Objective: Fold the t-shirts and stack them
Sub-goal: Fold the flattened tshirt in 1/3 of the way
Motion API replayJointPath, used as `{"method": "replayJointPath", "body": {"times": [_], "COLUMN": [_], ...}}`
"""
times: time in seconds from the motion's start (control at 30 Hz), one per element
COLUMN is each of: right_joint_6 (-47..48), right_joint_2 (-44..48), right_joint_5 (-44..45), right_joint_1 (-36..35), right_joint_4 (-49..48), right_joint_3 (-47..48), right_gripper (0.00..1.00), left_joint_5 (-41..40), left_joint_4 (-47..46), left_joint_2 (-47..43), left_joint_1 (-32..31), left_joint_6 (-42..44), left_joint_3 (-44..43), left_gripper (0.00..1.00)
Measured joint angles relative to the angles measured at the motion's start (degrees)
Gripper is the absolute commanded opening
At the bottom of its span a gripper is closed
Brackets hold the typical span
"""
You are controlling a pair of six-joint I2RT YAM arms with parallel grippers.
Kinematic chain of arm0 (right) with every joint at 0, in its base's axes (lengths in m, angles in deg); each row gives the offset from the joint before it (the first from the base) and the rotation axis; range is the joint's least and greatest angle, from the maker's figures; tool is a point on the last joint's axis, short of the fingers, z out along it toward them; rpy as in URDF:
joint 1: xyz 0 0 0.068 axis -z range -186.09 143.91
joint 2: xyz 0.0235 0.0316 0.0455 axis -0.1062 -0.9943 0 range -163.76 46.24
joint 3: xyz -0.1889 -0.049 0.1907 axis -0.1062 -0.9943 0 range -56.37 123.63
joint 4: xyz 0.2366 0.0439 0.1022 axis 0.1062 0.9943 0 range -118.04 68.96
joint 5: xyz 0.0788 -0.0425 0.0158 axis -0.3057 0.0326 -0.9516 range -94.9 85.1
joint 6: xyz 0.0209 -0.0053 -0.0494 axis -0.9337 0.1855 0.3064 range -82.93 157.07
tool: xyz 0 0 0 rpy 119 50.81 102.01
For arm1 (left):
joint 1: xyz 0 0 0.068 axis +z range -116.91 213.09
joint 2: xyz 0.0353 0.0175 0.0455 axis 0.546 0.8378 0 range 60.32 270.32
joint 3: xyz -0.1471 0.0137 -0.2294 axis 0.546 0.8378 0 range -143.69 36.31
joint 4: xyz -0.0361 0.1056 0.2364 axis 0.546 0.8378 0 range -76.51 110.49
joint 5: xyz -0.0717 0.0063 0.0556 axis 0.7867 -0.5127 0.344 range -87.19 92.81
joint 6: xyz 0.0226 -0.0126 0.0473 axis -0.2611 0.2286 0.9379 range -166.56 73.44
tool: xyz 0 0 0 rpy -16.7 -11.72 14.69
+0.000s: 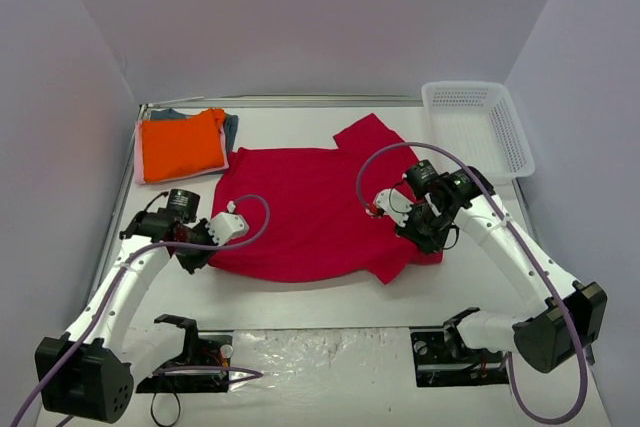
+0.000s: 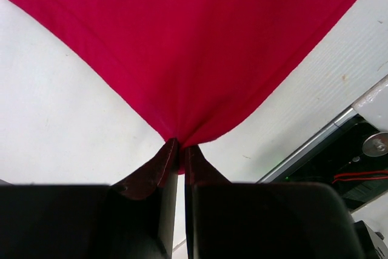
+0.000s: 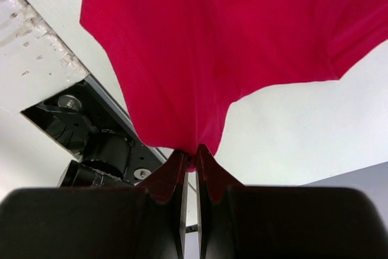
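Crimson t-shirt lies spread at the middle of the surface; plain, no print that we can see; one sleeve points toward the far wall; the near-right part is bunched into a fold. In both wrist views the cloth draws up into a taut peak at the fingertips, creases fanning out from the pinch.

Folded stack at the far-left corner: orange t-shirt on top; pale pink t-shirt showing as a strip along its left and near edges; grey-blue t-shirt peeking out on the far-right side.

Left pincer closed tight on the crimson shirt's near-left corner; left arm reaches forward from its base, wrist turned inward to the cloth. Right pincer likewise clamped on red cloth at the shirt's right edge; right arm bends in from the right, elbow out, wrist over the bunched part.

Surface white and matte; white mesh basket at the far-right corner, close beside the shirt; pale grey-lilac walls on three sides.
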Motion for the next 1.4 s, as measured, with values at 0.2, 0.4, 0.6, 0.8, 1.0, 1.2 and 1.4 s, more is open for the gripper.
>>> {"method": "replayJointPath", "body": {"times": [0.2, 0.4, 0.6, 0.8, 1.0, 1.2, 1.4], "right_joint_6": [0.4, 1.5, 2.7, 3.6, 4.3, 4.4, 4.5], "right_joint_2": [-5.1, -12.5, -20.0, -27.8, -36.8, -44.3, -49.4], "right_joint_5": [1.5, 2.6, 3.1, 3.5, 3.5, 3.5, 3.5], "right_joint_1": [1.4, 2.8, 4.5, 6.6, 8.6, 9.4, 10.0], "right_joint_4": [-0.9, -2.0, -3.0, -3.3, -3.8, -3.8, -3.8], "right_joint_3": [4.9, 11.3, 18.4, 24.3, 31.0, 38.2, 42.1], "right_gripper": [0.0, 0.0, 0.0, 0.0, 0.0, 0.0, 0.0], "left_joint_5": [-2.0, -3.9, -5.5, -6.7, -7.4, -7.6, -7.6], "left_joint_4": [-2.2, -4.2, -6.3, -8.2, -10.0, -11.2, -11.7], "left_joint_2": [1.8, 6.2, 9.9, 15.3, 21.4, 26.9, 30.7], "left_joint_1": [0.0, 0.0, 0.0, 0.0, 0.3, 1.2, 1.6], "left_joint_6": [-0.3, -0.5, -0.4, -0.1, 1.0, 2.2, 2.7], "left_joint_3": [-0.4, -3.2, -4.9, -6.7, -9.9, -13.4, -15.6], "left_gripper": [0.02, 0.02, 0.02, 0.02, 0.02, 0.02, 0.02]}}
